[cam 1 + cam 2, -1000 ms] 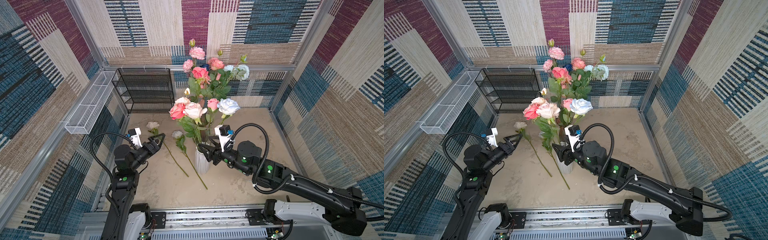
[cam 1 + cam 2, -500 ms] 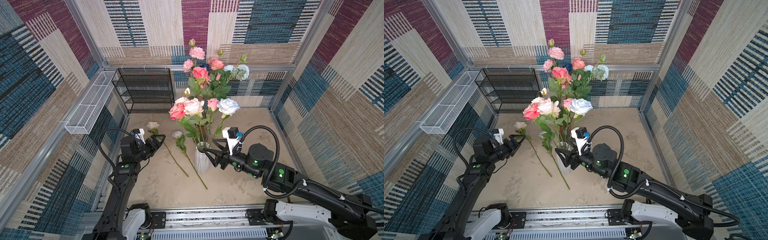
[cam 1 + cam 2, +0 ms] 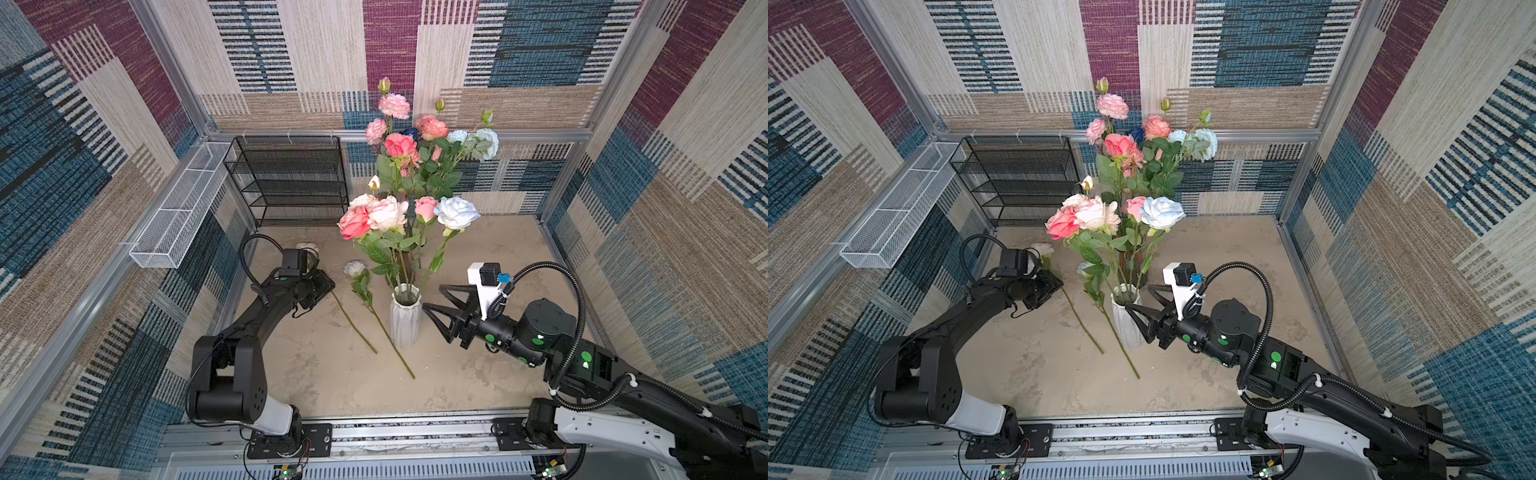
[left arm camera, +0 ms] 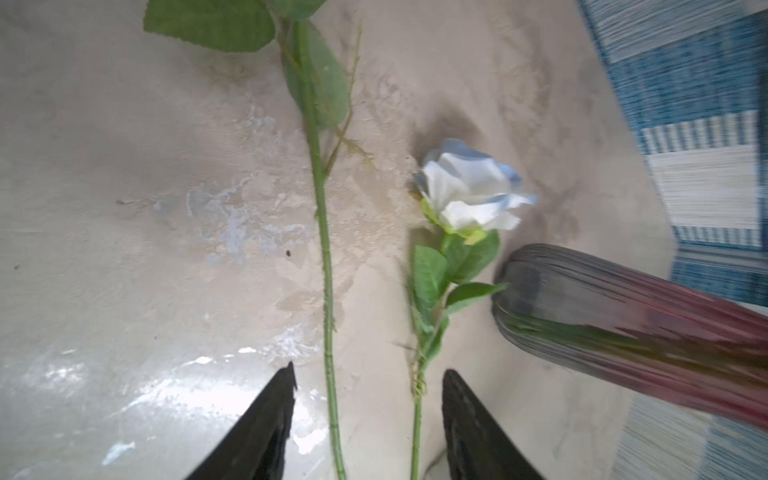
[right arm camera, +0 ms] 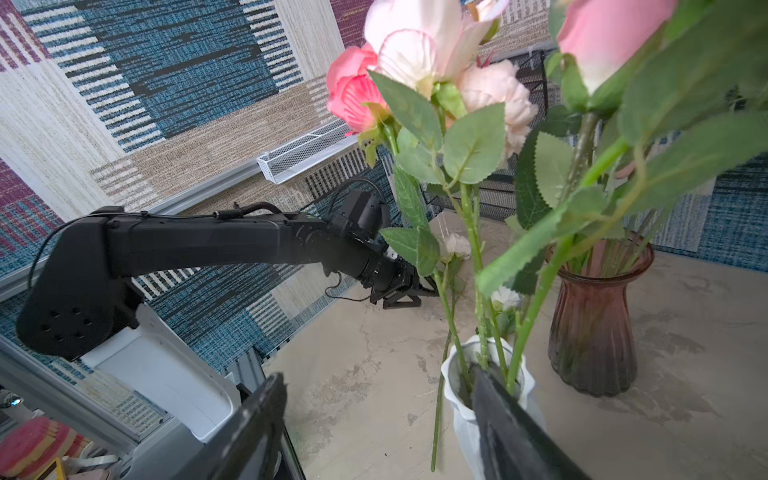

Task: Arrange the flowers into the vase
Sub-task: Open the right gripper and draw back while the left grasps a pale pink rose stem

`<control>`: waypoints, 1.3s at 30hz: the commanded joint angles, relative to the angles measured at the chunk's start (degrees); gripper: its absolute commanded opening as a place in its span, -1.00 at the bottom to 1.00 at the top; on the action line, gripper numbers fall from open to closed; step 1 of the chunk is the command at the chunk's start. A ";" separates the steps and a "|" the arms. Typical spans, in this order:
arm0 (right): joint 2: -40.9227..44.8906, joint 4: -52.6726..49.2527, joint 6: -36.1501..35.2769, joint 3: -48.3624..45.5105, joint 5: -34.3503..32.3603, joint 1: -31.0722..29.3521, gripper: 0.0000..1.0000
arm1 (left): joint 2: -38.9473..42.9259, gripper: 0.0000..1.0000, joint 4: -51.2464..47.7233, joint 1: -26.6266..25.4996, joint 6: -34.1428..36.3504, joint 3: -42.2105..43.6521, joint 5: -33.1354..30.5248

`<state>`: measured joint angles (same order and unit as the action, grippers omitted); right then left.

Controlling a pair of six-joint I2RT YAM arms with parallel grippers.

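1. Top view: some flowers [image 3: 386, 214] stand in white vase [image 3: 405, 322], centre frame. Two loose stems [image 3: 354, 322] lie on the floor to its left.
2. Left wrist: left gripper [image 4: 369, 376] jaws apart at bottom centre, straddling both stems. Closing here may grab two.
3. Right wrist: right gripper [image 5: 380, 374] spread and empty, just beside the vase rim. A nudge could tip it.

Lab test booth, carpet-lined walls [image 3: 291, 50]

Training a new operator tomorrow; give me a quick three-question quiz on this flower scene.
1. How many loose flowers lie flat on the table?
2. True or false: the right gripper is clamped on a stem.
3. Seen from the arms' bases, the white vase stands where against the dark red glass vase: A in front, B behind, C on top?
Key: 1 two; 2 false, jaws open and empty; 3 A.
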<state>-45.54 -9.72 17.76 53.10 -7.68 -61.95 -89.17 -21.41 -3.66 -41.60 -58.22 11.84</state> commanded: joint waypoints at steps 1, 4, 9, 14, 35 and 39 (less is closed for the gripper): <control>1.47 -0.45 1.00 -0.73 -1.11 -0.07 0.44 | -4.22 0.06 -2.13 -0.29 1.65 -2.55 -8.66; 2.99 -1.07 1.73 -1.56 -1.65 -0.07 0.43 | -8.53 0.02 -2.14 -0.38 1.90 -5.51 -11.49; 5.06 -2.04 2.51 -2.42 -2.84 -0.08 0.43 | -15.73 0.00 -4.59 -0.47 2.90 -12.28 -15.47; 6.14 -2.94 3.00 -2.56 -3.48 -0.10 0.43 | -21.63 -0.03 -7.72 -0.56 3.64 -18.58 -17.36; 7.42 -4.46 3.78 -2.74 -4.27 -0.08 0.41 | -27.04 -0.14 -4.68 -1.24 1.26 -21.94 -14.07; 7.25 -4.58 3.70 -2.93 -4.38 -0.05 0.41 | -24.35 -0.13 -0.54 -1.94 0.70 -18.82 -13.59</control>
<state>-38.20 -14.46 20.93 50.26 -11.16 -61.95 -114.83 -24.97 -5.28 -39.90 -78.39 -3.55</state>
